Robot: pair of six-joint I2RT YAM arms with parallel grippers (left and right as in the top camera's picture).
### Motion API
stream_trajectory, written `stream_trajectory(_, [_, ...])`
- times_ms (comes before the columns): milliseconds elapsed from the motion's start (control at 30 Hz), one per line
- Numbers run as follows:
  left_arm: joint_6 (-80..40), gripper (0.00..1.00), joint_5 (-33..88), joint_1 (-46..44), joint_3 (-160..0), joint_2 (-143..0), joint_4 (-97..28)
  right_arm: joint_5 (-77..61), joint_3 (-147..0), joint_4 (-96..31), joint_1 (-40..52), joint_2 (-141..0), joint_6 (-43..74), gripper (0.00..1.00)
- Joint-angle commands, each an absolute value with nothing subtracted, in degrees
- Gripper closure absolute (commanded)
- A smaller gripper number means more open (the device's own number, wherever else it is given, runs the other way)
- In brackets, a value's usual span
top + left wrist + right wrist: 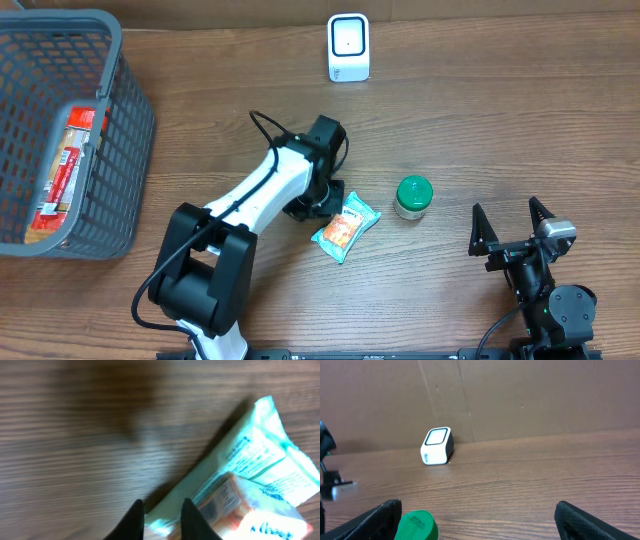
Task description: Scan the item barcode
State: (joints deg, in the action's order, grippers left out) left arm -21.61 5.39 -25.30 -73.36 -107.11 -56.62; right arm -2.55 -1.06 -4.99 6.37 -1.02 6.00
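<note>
The item, a teal and orange snack packet (345, 226), lies flat on the wooden table. In the left wrist view the packet (250, 475) shows printed text and a small barcode. My left gripper (325, 200) points down at its left end. Its two dark fingers stand a little apart, open, with the packet's edge showing in the gap of the gripper (162, 515). The white barcode scanner (348, 47) stands at the far edge, also in the right wrist view as the scanner (436, 446). My right gripper (510, 228) rests at the front right, wide open and empty (480, 520).
A green-lidded jar (413, 196) stands right of the packet, to the left of my right gripper's left finger, the jar (417, 526). A grey mesh basket (120, 120) at the far left holds a red and white package (60, 175).
</note>
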Motion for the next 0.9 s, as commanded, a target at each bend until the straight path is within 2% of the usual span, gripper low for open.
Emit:
stream_trajectory(0, [-17.7, 0.78, 0.2, -23.1, -81.9, -107.7, -60.1, -2.2, -0.4, -4.7, 6.0, -1.0, 5.8, 0.0])
stream_trajectory(67, [-15.7, 0.72, 1.7, -22.6, -85.3, -107.7, -63.0, -2.2, -0.4, -4.7, 6.0, -1.0, 5.8, 0.0])
stream_trajectory(133, [-10.6, 0.09, 5.9, -22.5, -87.6, -107.7, -65.4, -2.2, -0.4, -4.7, 6.0, -1.0, 5.8, 0.0])
stream_trajectory(167, [-7.2, 0.01, 8.5, -22.5, -88.1, -107.7, -66.1, -2.2, -0.4, -4.7, 6.0, -1.0, 5.8, 0.0])
stream_trajectory(267, [1.7, 0.0, 15.7, -22.7, -88.1, -107.7, -67.6, -2.2, -0.4, -4.7, 6.0, -1.0, 5.8, 0.0])
stream_trajectory(433, [4.6, 0.0, 16.3, -23.7, -85.1, -107.7, -66.4, -2.2, -0.4, -4.7, 6.0, -1.0, 5.8, 0.0])
stream_trajectory(500, [4.7, 0.12, 15.0, -24.1, -83.4, -107.7, -64.9, -2.2, -0.4, -4.7, 6.0, -1.0, 5.8, 0.0])
stream_trajectory(533, [4.7, 0.23, 14.4, -24.2, -82.3, -107.7, -63.8, -2.2, -0.4, -4.7, 6.0, -1.0, 5.8, 0.0])
stream_trajectory(567, [4.7, 0.43, 14.4, -24.2, -81.2, -107.7, -62.7, -2.2, -0.4, -4.7, 6.0, -1.0, 5.8, 0.0])
stream_trajectory(700, [4.8, 0.68, 14.7, -24.2, -77.2, -107.7, -60.0, -2.2, -0.4, -4.7, 6.0, -1.0, 5.8, 0.0])
stream_trajectory(733, [4.8, 0.7, 14.6, -24.0, -76.6, -107.7, -59.9, -2.2, -0.4, -4.7, 6.0, -1.0, 5.8, 0.0])
stream_trajectory(800, [4.8, 0.65, 15.3, -23.3, -75.5, -107.7, -59.7, -2.2, -0.4, -4.7, 6.0, -1.0, 5.8, 0.0])
stream_trajectory(867, [6.3, 0.64, 17.8, -22.5, -75.0, -107.7, -59.8, -2.2, -0.4, -4.7, 6.0, -1.0, 5.8, 0.0])
